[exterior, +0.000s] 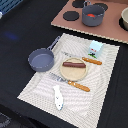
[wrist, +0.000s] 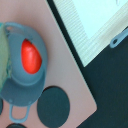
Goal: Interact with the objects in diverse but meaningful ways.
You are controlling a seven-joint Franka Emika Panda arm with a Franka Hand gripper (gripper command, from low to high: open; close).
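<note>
A dark worktop (exterior: pixel 15 35) carries a pale woven placemat (exterior: pixel 107 80) and, beyond it, a pinkish-brown toy stove board (exterior: pixel 107 27) with black round burners (exterior: pixel 71 16). On that board stands a grey two-handled pot (exterior: pixel 93 15) holding the red tomato (wrist: pixel 31 56). The grey long-handled saucepan (exterior: pixel 41 59) sits at the mat's edge on the exterior view's left. A round wooden plate (exterior: pixel 75 70) at the mat's middle bears the brown sausage (exterior: pixel 74 64). The white-and-blue fish (exterior: pixel 58 96) lies near the mat's front edge. The light blue milk carton (exterior: pixel 95 48) stands toward the mat's far side. The gripper's state can't be told from either view.
</note>
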